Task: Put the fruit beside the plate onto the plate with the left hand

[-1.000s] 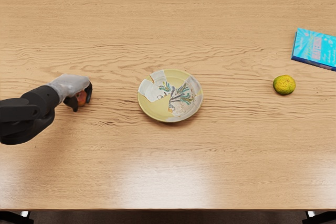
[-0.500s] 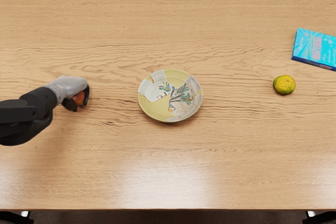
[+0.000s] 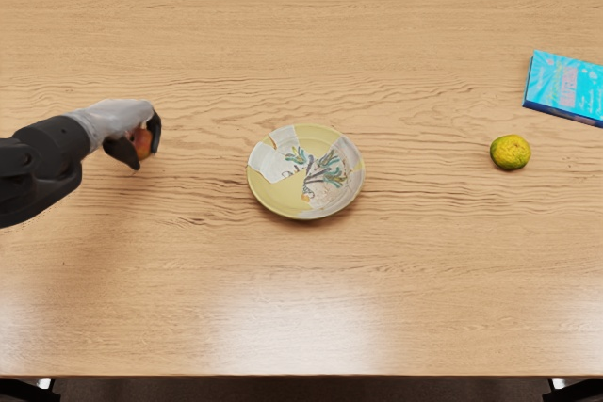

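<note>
Fingers (image 3: pixel 154 129): left hand (image 3: pixel 115 121) curled closed around orange fruit (image 3: pixel 142 142).
Fruit axis: mostly hidden inside the fingers; long axis and heading can't be told.
Plate (image 3: pixel 271 196): well right of fingers, apart from fruit.
Writing: blue book (image 3: pixel 565 87), far right of fingers; print unreadable.

The left arm has a black forearm and a grey five-finger left hand (image 3: pixel 121 125). It comes in from the left edge and reaches to the right. The dark-tipped fingers (image 3: pixel 154 129) are curled around a small orange fruit (image 3: pixel 142 143).
</note>
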You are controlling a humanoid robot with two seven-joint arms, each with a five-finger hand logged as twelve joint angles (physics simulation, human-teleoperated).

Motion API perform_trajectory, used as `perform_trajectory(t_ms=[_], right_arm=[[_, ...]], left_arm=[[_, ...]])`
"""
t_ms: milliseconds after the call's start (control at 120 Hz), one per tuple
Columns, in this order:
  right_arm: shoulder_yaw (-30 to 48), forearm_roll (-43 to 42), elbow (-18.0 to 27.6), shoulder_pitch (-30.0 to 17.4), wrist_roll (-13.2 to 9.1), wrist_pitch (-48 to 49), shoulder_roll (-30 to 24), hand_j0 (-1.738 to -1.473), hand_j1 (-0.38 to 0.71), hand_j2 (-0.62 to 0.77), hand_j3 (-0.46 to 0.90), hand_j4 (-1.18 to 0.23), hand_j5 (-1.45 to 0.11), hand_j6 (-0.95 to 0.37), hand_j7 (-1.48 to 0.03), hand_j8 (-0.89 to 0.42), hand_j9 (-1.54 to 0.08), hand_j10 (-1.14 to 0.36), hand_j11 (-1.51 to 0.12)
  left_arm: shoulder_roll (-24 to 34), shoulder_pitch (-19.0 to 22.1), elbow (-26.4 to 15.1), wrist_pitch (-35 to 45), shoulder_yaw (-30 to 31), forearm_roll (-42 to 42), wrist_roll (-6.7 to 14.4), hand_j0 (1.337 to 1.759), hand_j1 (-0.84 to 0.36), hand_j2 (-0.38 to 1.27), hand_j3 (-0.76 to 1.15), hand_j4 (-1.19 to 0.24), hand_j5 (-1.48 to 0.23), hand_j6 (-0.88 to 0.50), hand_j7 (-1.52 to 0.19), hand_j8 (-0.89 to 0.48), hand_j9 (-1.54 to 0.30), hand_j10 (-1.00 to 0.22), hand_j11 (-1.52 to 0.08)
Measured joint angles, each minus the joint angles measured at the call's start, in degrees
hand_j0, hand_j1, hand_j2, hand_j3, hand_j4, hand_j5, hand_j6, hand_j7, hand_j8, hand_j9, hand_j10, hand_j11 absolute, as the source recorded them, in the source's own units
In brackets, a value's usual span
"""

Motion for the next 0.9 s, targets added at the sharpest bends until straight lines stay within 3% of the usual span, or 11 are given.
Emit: perform_trajectory(t_ms=[192,408,642,700,900], right_arm=[[0.0,0.0,0.0,0.0,0.0,0.0,0.0,-1.658,-0.31,-0.01,0.0,-0.03,-0.04,-0.03,-0.04,-0.03,-0.04,-0.03,-0.04],[0.0,0.0,0.0,0.0,0.0,0.0,0.0,-1.658,-0.31,-0.01,0.0,-0.03,-0.04,-0.03,-0.04,-0.03,-0.04,-0.03,-0.04],[0.0,0.0,0.0,0.0,0.0,0.0,0.0,-1.658,-0.31,-0.01,0.0,-0.03,-0.04,-0.03,-0.04,-0.03,-0.04,-0.03,-0.04],[0.0,0.0,0.0,0.0,0.0,0.0,0.0,-1.658,-0.31,-0.01,0.0,-0.03,-0.04,-0.03,-0.04,-0.03,-0.04,-0.03,-0.04],[0.0,0.0,0.0,0.0,0.0,0.0,0.0,-1.658,-0.31,-0.01,0.0,-0.03,-0.04,-0.03,-0.04,-0.03,-0.04,-0.03,-0.04]], left_arm=[[-0.9,-7.4,-2.7,-7.1,-2.2,-8.0,-0.7,1.641,-0.4,0.35,0.03,-0.81,-1.24,-0.28,-1.19,-0.3,-1.2,-0.81,-1.21],[-7.7,-14.5,-3.6,-14.5,-2.5,-16.7,-2.3,1.641,-0.39,0.36,0.01,-0.81,-1.26,-0.27,-1.2,-0.3,-1.2,-0.76,-1.21],[-16.9,-16.8,-2.4,-15.8,-2.2,-19.4,-2.4,1.641,-0.38,0.34,0.0,-0.79,-1.29,-0.26,-1.24,-0.3,-1.2,-0.78,-1.21],[-19.8,-16.9,-1.3,-15.7,-2.0,-19.4,-2.4,1.641,-0.37,0.33,0.0,-0.78,-1.29,-0.25,-1.25,-0.31,-1.2,-0.75,-1.21],[-25.8,-16.3,4.3,-14.7,-1.1,-18.9,-2.2,1.64,-0.35,0.31,0.0,-0.79,-1.27,-0.28,-1.24,-0.33,-1.21,-0.8,-1.22]])
